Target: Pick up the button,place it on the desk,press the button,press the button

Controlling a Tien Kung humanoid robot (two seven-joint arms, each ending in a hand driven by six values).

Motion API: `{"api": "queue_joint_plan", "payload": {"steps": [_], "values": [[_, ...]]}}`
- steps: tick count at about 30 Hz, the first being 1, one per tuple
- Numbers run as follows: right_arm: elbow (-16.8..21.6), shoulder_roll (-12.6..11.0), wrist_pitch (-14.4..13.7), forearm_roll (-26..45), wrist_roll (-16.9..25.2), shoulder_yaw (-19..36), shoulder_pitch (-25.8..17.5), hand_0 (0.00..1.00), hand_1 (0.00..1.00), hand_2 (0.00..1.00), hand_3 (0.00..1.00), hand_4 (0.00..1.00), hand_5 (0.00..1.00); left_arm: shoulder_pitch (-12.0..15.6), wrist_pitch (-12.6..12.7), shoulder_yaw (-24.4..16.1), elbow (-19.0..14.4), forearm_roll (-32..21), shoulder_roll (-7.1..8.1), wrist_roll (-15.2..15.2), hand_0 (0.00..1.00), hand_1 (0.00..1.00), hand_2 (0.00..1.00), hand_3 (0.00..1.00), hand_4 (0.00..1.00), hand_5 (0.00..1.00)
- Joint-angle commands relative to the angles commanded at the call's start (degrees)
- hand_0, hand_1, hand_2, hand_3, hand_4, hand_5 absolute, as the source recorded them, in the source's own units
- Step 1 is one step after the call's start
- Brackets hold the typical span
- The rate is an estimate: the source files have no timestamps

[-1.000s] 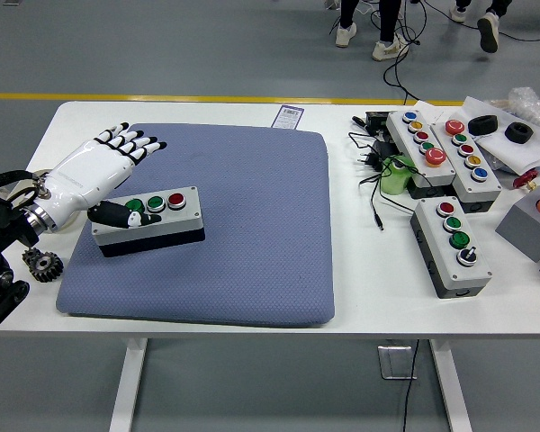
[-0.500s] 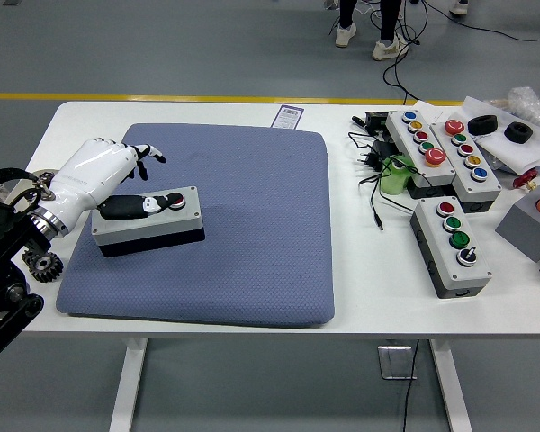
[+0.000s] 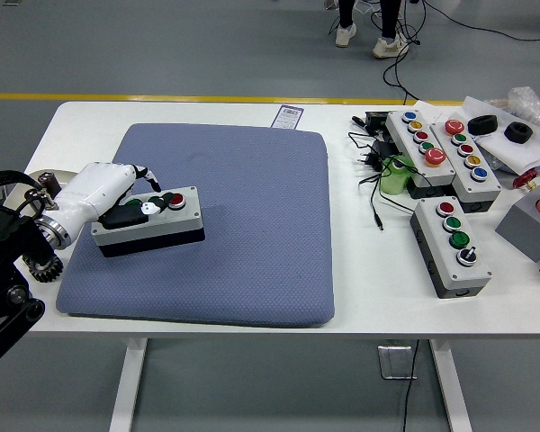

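Note:
A grey button box with a black base lies on the left part of the blue mat. Its red button at the right end shows; the other buttons are mostly covered. My left hand, white with black fingertips, rests on the box's left end from the left. The fingers are curled down over its top, with their tips at its back edge and the thumb lying on the lid. They press down on the box rather than wrap around it. My right arm is out of view.
A black gear lies at the mat's left edge beside my left wrist. On the right stand three more button boxes, black cables, a green object and a grey block.
My left hand was raised with fingers spread behind the box; it has dropped and curled its fingers down at the box's back edge. The box has not moved.

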Motion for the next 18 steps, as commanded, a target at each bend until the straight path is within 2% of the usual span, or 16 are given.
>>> {"api": "queue_joint_plan", "payload": {"steps": [9, 18], "values": [[0.00, 0.00, 0.02, 0.08, 0.00, -0.05, 0.07, 0.654, 0.664, 0.675, 0.585, 0.420, 0.258, 0.00, -0.58, 0.26, 0.91, 0.46, -0.02, 0.24, 0.002, 0.002, 0.002, 0.612, 0.646, 0.998], [0.00, 0.00, 0.02, 0.23, 0.00, -0.15, 0.08, 0.654, 0.664, 0.675, 0.585, 0.420, 0.258, 0.01, -2.46, 0.84, 1.98, 1.25, -0.07, 0.98, 0.002, 0.002, 0.002, 0.587, 0.645, 0.998]]}}
